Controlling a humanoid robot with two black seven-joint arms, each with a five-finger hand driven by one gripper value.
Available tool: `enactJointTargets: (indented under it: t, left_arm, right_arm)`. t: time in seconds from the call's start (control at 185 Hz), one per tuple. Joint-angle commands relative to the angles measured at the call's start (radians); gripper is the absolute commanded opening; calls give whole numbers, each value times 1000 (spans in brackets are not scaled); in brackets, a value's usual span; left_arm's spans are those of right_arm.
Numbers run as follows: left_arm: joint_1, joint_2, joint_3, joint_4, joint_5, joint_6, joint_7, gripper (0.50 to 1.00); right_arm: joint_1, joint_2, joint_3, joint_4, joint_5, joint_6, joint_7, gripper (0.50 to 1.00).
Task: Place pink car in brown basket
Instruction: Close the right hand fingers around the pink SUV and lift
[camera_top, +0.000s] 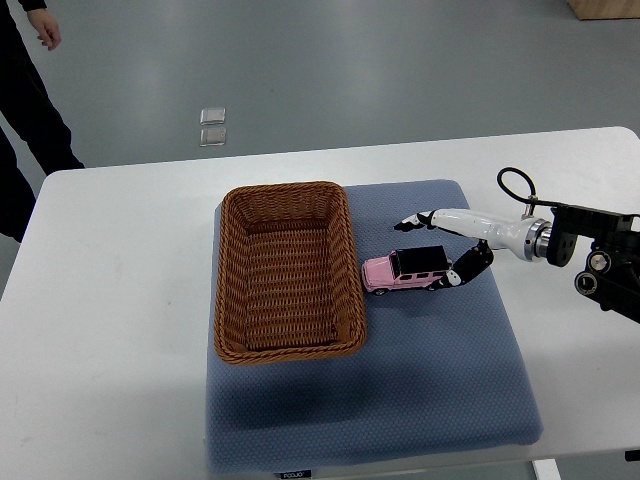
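Person (28, 110) in dark clothing at the far left, off the table and well to the left of the basket; only part of the body and one hand (47, 35) show. White table (120, 300), bearing a blue-grey mat (440, 380) on which everything else rests. A small dark label (293, 474) sits at the mat's near edge, below the basket; its print is too small to read. No other writing can be made out.

Brown basket (286, 271), woven wicker, rectangular, lying on the left part of the mat with its left wall near the mat's left edge. Its interior holds nothing.

Pink car (405, 270), a boxy toy with a black roof, standing on its wheels on the mat just to the right of the basket, its front end close to the basket's right wall but not inside it.

Right hand (445, 250), white with black fingers, entering from the right, farther from the basket than the car. Its fingers are spread: an upper finger (412, 222) reaches above and beyond the car, a lower finger (468, 268) lies at the car's rear end. Whether any finger touches the car cannot be told; the hand does not close around it.

Two small clear squares (212, 127) lie on the grey floor beyond the basket.
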Motion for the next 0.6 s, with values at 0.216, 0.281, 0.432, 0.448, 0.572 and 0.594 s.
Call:
enactJointTargets:
  t: [0.216, 0.281, 0.432, 0.448, 0.572, 0.594]
  left_arm:
    - [0, 0, 0, 2, 0, 0, 1, 1000]
    - [0, 0, 0, 2, 0, 0, 1, 1000]
    - [0, 0, 0, 2, 0, 0, 0, 1000]
    - [0, 0, 0, 2, 0, 0, 0, 1000]
    - [0, 0, 0, 2, 0, 0, 0, 1000]
    - [0, 0, 0, 2, 0, 0, 0, 1000]
  right_arm:
    - [-2, 0, -21, -29, -20, -7, 0, 560]
    - [0, 1, -21, -36, -22, -32, -2, 500]
    - [1, -12, -13, -38, -17, -105, 1, 500]
    - [3, -14, -4, -38, -16, -112, 1, 500]
    - [43, -45, 28, -36, 4, -147, 7, 500]
    - [47, -49, 36, -36, 6, -150, 9, 500]
